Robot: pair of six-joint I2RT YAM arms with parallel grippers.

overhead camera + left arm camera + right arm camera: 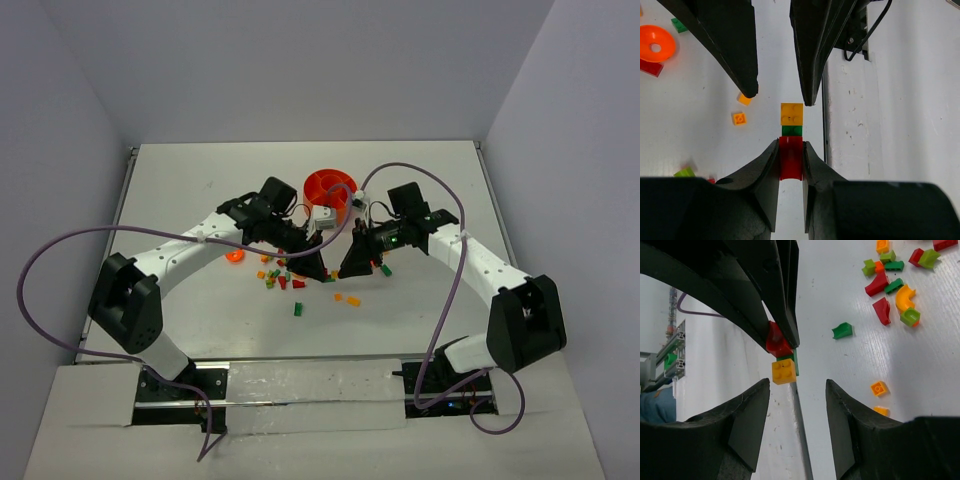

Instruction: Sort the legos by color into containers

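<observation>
The left tool (790, 150) was pinching a red brick (790, 160), the base of a short stack with a green brick (792, 130) and a yellow brick (791, 113) clipped onto it. It was held above the tabletop (200, 180). The right tool (797, 388) faced it with fingers spread, the yellow end just at their tips and not gripped. The bowl (308, 186) sat at about 12 o'clock from the two tools, and the loose legos (272, 277) lay mostly toward 9 o'clock.

The stack probably had to be pulled apart. If the right tool closed off-centre, it could lever the red brick out of its narrow pinch. A hard pull might also break the wrong joint and send a brick flying.
</observation>
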